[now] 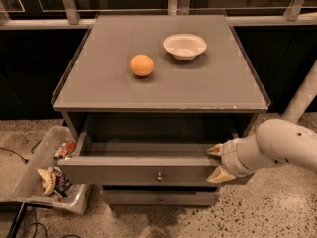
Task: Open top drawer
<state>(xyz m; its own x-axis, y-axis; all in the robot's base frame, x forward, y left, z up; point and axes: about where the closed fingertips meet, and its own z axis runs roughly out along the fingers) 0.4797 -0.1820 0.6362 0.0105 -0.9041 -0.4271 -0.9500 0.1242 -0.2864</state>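
The top drawer (124, 171) of the grey cabinet is pulled out partway, showing its shallow grey interior, with one small round knob (159, 175) on its flat front. My gripper (218, 162) is at the right end of the drawer front. One fingertip (215, 149) lies over the top rim and the other (221, 175) is in front of the face. The fingers stand apart with the front panel between them. My white arm (277, 145) reaches in from the right.
An orange (141, 65) and a white bowl (184, 45) sit on the cabinet top (213, 83). A lower drawer front (158, 198) is shut below. A clear bin (29, 182) with trash stands on the floor at the left. A railing runs behind.
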